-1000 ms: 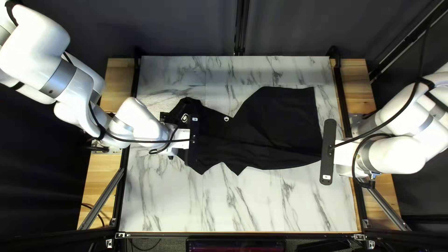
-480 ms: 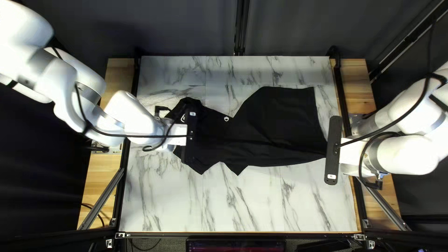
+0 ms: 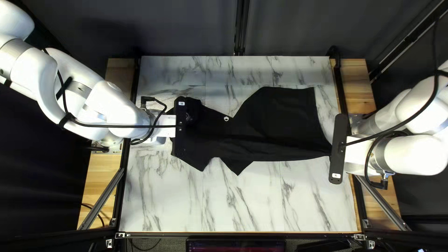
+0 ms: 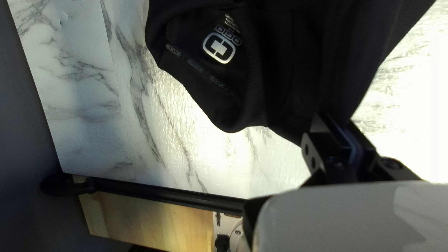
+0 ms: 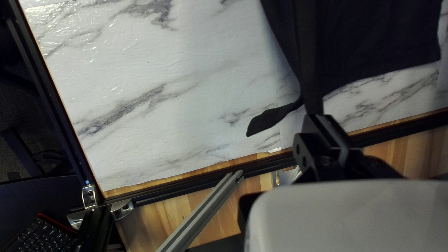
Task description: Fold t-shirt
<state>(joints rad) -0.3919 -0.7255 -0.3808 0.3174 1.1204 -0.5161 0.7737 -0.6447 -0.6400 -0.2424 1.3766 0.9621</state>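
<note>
The black t-shirt (image 3: 275, 126) stretches across the table between my two grippers. My left gripper (image 3: 179, 127) is over its collar end, my right gripper (image 3: 339, 149) at its other end by the table's right edge; their fingers are hidden in the top left view. In the left wrist view, my left gripper (image 4: 337, 130) has its fingers closed on the shirt (image 4: 289, 60) close to the collar with the white logo. Within the right wrist view, my right gripper (image 5: 322, 123) pinches a raised strip of the shirt (image 5: 368, 42), and a small flap hangs beside it.
The marble-patterned table (image 3: 242, 200) shows bare in front of the shirt and behind it. Black rails (image 3: 343, 98) and wooden side boards (image 3: 354, 88) border it. In the right wrist view a keyboard (image 5: 39, 235) lies beyond the table's corner and a grey strut (image 5: 200, 214) slants past the rail.
My left gripper has moved left and slightly toward the far edge, my right gripper a little to the right. The shirt's held ends went along, and its near edge between them rose toward the far side.
</note>
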